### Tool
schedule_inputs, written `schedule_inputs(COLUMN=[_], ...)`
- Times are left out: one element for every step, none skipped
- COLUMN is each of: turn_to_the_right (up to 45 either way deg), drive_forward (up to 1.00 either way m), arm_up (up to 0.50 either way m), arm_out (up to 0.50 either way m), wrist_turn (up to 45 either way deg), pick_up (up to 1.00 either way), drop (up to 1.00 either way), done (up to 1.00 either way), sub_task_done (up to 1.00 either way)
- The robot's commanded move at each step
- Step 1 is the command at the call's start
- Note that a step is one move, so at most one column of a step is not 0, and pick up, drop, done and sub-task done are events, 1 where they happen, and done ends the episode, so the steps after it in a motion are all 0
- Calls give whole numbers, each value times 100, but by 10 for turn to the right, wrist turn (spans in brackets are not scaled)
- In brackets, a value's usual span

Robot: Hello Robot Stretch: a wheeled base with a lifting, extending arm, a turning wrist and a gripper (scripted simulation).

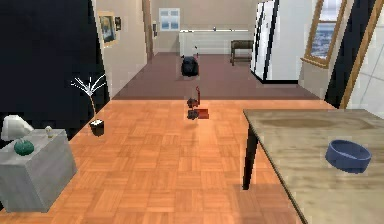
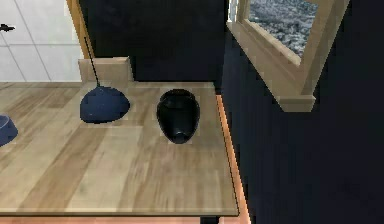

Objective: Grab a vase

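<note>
Tabletop (image 2: 120, 170) pale wood, window (image 2: 292, 72) at arm side view's right. Black vase (image 2: 178, 115) on tabletop nr far edge, just right of dk-blue dome (image 2: 103, 106) w/ thin rod. Blue bowl (image 1: 347, 155) well apart. Pincer state: can't tell.

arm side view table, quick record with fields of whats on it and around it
surface: wooden table
left edge: blue bowl, cut off by the picture's edge
middle: dark blue dome with a thin rod rising from it
right of dome: black pot, rounded, may be the vase; apart from the dome
behind table: wooden chair back
upper right: window in a wooden frame, set in a dark wall
</note>
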Motion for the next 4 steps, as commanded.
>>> schedule_inputs(turn_to_the_right=[0,0,0,0], drive_forward=[0,0,0,0], arm_up=[50,38,0,0], arm_out=[0,0,36,0], wrist_turn=[0,0,0,450], pick_up=[0,0,0,0], drop=[0,0,0,0], done=[0,0,0,0], sub_task_done=[0,0,0,0])
